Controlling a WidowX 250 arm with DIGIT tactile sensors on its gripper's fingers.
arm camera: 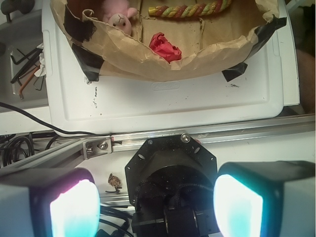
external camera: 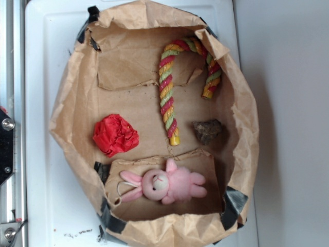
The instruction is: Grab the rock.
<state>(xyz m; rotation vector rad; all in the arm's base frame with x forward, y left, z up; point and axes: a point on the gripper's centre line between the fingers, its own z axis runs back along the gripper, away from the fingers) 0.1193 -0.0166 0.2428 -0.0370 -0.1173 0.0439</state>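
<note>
- While the rock lies untouched on the floor of a crumpled brown paper bag, the WidowX robot's hand hangs well outside the bag, over the metal rail at the edge of the white worktop.
- The hand is released: in the wrist view its two pale pads stand wide apart with nothing between them (the glow on them is lighting only).
- Seen from the exterior camera, the rock sits toward the right side of the bag, just beside the lower end of a striped rope candy cane and apart from it by a narrow gap, with a pink plush bunny below it and a red paper ball well apart on the left.
- The rock does not show in the wrist view; the bag's near wall hides that part of the floor, and only the bunny, the red ball and a stretch of the candy cane peek over the rim.
- By these pictures the task looks barely begun: no approach to the rock is made, and the reach over the bag wall, the descent past the candy cane and the closing on the rock all appear left to do.
</note>
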